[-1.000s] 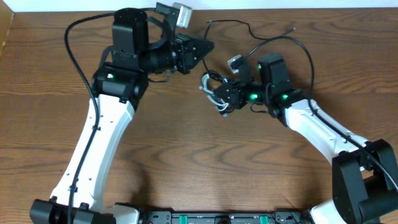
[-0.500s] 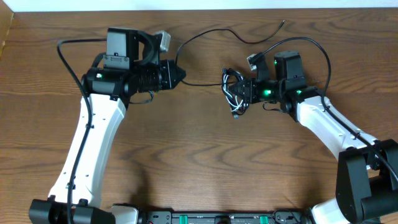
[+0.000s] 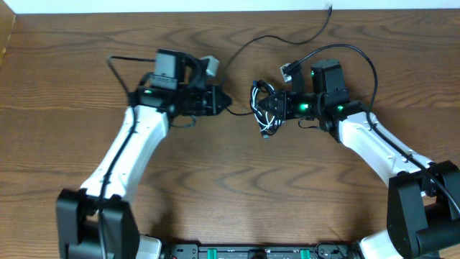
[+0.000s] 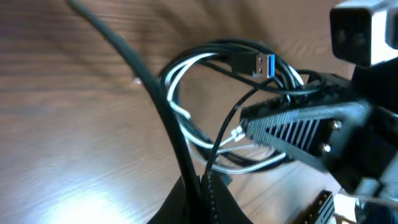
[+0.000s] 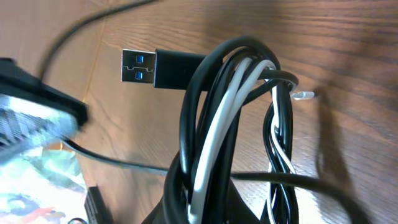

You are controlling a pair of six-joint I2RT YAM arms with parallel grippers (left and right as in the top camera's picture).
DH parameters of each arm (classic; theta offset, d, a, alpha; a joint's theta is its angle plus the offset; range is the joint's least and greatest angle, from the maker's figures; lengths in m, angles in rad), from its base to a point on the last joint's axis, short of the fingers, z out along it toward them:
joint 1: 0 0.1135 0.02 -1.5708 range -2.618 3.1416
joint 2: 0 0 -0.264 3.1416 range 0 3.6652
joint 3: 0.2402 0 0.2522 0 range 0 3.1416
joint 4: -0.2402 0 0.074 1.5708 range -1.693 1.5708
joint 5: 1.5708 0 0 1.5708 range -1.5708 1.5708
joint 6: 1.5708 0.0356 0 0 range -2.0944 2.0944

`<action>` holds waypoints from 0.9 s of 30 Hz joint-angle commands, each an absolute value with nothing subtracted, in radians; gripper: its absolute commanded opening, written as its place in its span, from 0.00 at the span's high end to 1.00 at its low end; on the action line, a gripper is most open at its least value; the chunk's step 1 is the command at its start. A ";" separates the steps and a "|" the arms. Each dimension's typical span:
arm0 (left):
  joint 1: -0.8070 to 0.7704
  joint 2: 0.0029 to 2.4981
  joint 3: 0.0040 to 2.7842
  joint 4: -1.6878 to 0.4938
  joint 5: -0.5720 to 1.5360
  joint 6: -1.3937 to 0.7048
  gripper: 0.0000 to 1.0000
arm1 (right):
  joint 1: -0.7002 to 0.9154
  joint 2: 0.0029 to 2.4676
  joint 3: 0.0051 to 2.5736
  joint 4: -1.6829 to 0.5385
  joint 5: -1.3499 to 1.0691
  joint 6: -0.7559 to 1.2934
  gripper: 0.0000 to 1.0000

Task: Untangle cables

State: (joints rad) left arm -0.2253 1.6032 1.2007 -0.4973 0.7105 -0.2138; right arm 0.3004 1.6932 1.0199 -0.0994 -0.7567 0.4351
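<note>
Black and white cables (image 3: 263, 109) bunched in tangled loops; USB plug (image 5: 140, 67) with blue insert sticking out.

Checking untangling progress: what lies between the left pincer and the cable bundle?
One thin black cable, running from left pincer to cable bundle in the right pincer; overhead view shows it.

Overhead looking straight down, both wrist views close-up, sharing the tangled cables (image 5: 224, 124)

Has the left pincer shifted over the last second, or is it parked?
Yes. In the overhead view the left pincer has come away from the table's far edge, toward the robot's side.
</note>
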 commanded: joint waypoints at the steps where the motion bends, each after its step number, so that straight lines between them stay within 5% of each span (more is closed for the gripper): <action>1: -0.301 1.686 1.193 -0.429 0.733 -0.275 0.93 | 0.308 1.691 1.029 -0.093 -0.793 0.455 0.99; 17: -0.373 1.824 1.193 -0.318 0.733 -0.312 0.92 | 0.303 1.691 1.029 -0.097 -0.741 0.546 0.99; 18: -0.378 1.824 1.193 -0.316 0.733 -0.312 0.89 | 0.303 1.691 1.029 -0.097 -0.735 0.555 0.99; 19: -0.379 1.824 1.193 -0.316 0.733 -0.312 0.70 | 0.302 1.691 1.029 -0.097 -0.731 0.572 0.99; 21: -0.375 1.824 1.193 -0.316 0.732 -0.312 0.59 | 0.302 1.691 1.029 -0.097 -0.731 0.578 0.99; 24: -0.359 1.824 1.193 -0.325 0.722 -0.308 0.45 | 0.302 1.691 1.029 -0.097 -0.731 0.591 0.99; 27: -0.334 1.823 1.193 -0.344 0.717 -0.287 0.42 | 0.302 1.691 1.029 -0.102 -0.713 0.612 0.99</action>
